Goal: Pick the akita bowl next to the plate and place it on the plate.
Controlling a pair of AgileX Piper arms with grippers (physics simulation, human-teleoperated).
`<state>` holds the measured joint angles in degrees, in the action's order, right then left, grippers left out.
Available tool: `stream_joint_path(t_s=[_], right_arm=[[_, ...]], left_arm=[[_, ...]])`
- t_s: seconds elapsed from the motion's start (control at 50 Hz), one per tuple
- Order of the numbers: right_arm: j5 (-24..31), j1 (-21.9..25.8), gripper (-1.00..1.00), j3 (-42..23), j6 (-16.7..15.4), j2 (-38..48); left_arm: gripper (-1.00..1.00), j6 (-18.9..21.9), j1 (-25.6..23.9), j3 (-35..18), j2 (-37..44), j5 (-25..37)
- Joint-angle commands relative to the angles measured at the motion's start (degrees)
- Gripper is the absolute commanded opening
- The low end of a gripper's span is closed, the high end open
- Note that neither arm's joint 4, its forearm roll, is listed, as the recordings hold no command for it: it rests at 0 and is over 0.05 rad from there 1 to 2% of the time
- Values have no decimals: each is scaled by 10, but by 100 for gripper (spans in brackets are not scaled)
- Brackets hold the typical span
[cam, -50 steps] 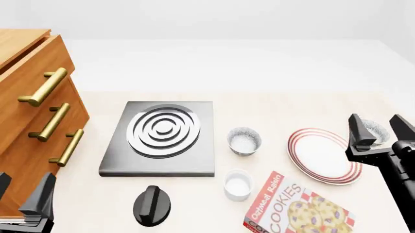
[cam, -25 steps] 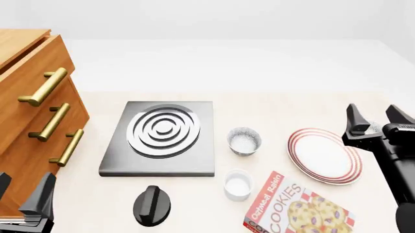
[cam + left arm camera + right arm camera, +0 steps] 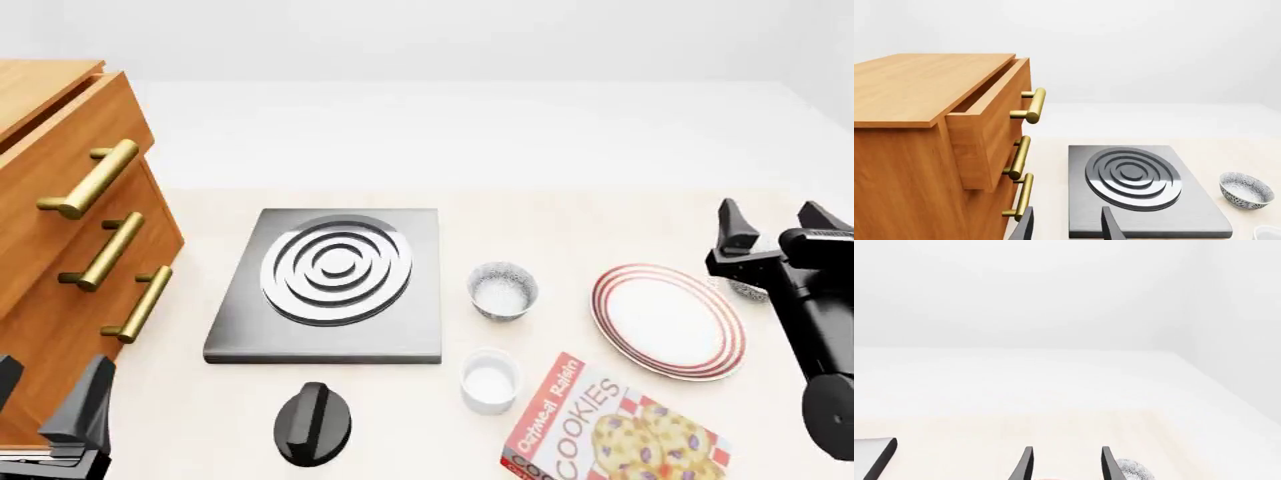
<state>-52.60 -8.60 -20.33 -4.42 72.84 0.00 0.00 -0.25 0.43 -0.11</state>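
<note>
Akita bowl (image 3: 749, 290) sits on the bench just beside the plate (image 3: 667, 320), mostly hidden under the open, empty right claw (image 3: 770, 232), which could clip its rim and knock it away.

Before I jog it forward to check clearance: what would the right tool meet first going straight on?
Probably nothing: ahead of the right tool the table looks bare. The akita bowl sits beside its line; depth is unclear.
</note>
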Motion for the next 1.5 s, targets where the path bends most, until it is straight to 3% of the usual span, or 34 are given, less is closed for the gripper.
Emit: stream_joint_path(t_s=[0.02, 1.5], right_arm=[[-1, -14, 100, -23, -4, 30], [26, -129, 100, -100, 17, 97]], left_arm=[[100, 0, 0, 0, 0, 0], [100, 0, 0, 0, 0, 0]])
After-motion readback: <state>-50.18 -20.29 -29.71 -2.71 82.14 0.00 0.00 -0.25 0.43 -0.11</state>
